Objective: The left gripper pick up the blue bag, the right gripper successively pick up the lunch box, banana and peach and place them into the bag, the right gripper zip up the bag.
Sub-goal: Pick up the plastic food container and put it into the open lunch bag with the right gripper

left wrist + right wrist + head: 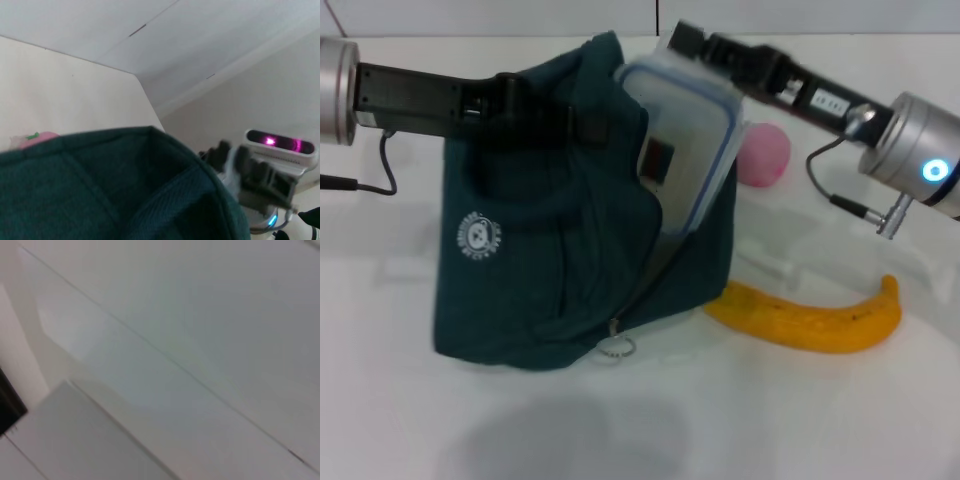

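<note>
1. A white table (790, 420) carries the work, with pale wall panels behind it; the right wrist view shows only those pale panels.
2. The left gripper (525, 100) reaches in from the robot's left and has the upper edge of the blue bag (550, 270) in its grasp, fingers pressed onto the fabric. The bag hangs below and to the right of this gripper, its base meeting the table. In the left wrist view the bag's teal cloth (115, 195) fills the lower part.
3. A white round logo (476, 238) sits on the bag's side below the left gripper, and the ring zipper pull (617, 347) dangles at the bag's lower edge.
4. The lunch box (682, 150) stands tilted in the bag's open mouth, partly inside, its blue-rimmed lid facing out, between the two grippers.
5. The right gripper (682, 42) is at the lunch box's upper corner; I cannot tell how its fingers stand there.
6. The peach (762, 155) lies on the table below the right arm, just beside the lunch box.
7. The banana (810, 318) lies on the table well below the right gripper, near the bag's right lower corner.
</note>
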Action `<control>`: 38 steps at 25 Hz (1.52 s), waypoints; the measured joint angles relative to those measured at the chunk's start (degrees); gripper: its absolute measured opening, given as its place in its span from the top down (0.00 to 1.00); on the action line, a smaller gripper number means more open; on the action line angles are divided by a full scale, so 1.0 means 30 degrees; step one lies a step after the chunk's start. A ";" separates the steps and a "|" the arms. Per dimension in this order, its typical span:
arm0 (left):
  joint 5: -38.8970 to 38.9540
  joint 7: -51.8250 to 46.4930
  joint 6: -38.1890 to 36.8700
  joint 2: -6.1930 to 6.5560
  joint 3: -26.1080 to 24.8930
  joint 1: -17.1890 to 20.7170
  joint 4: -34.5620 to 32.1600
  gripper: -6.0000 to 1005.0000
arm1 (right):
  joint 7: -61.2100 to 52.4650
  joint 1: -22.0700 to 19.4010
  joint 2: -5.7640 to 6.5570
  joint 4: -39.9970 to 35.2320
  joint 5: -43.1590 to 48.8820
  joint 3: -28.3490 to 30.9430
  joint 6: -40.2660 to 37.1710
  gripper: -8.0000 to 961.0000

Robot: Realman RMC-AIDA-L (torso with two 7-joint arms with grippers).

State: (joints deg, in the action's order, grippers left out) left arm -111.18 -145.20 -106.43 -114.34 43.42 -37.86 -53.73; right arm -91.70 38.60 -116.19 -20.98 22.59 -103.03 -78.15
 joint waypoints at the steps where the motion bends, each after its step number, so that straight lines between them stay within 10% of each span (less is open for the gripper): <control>1: 0.0000 0.0001 0.0000 -0.0006 0.0000 0.0018 0.0003 0.96 | 0.0102 -0.0147 0.0000 -0.0137 -0.0314 -0.0013 -0.0135 0.85; 38: 0.0062 0.0287 0.0074 0.0082 -0.0120 0.0017 0.1120 0.95 | 0.0682 -0.0802 0.0031 -0.0578 -0.2240 -0.2856 0.1513 0.67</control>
State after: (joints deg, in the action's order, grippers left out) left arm -111.00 -144.34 -106.21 -114.10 43.06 -37.81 -50.37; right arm -89.65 36.20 -116.09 -22.71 15.87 -111.60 -73.61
